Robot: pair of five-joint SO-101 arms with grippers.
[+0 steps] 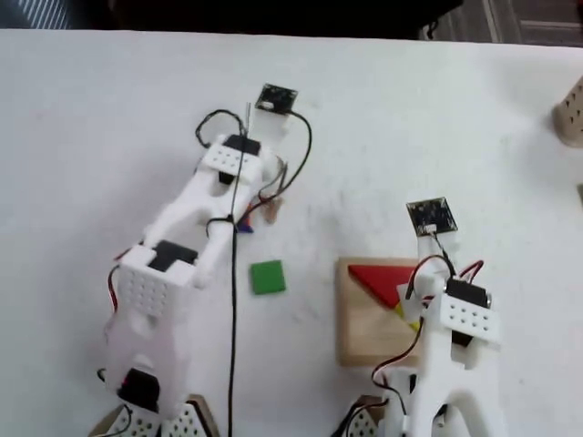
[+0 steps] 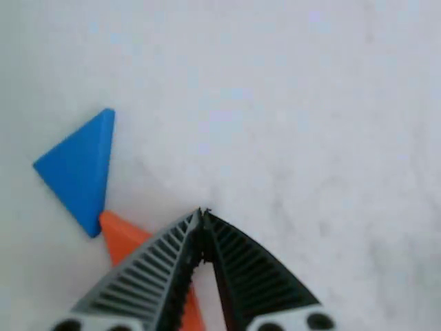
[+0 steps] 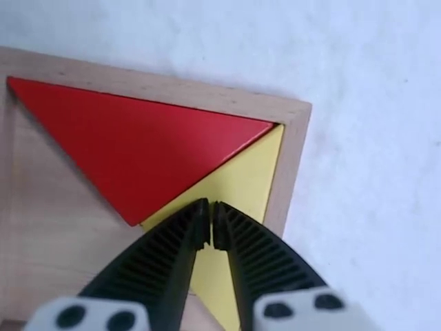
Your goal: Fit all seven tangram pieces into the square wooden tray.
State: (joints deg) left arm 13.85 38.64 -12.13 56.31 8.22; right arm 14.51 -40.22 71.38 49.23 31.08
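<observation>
The square wooden tray [image 1: 355,339] lies at the right front and holds a red triangle [image 1: 384,278] and a yellow triangle [image 3: 238,186]. The red triangle [image 3: 138,148] fills the corner by the tray rim [image 3: 293,158]. My right gripper [image 3: 210,210] is shut and empty, tips just over the yellow piece. A green square [image 1: 267,277] lies loose on the table left of the tray. Farther back, a blue triangle [image 2: 79,169] touches an orange piece [image 2: 124,238]. My left gripper [image 2: 202,217] is shut beside them, one finger covering part of the orange piece.
A beige perforated block [image 1: 569,114] stands at the right edge. A black cable [image 1: 233,300] runs along the left arm [image 1: 173,264]. The table's far edge [image 1: 291,35] is at the back.
</observation>
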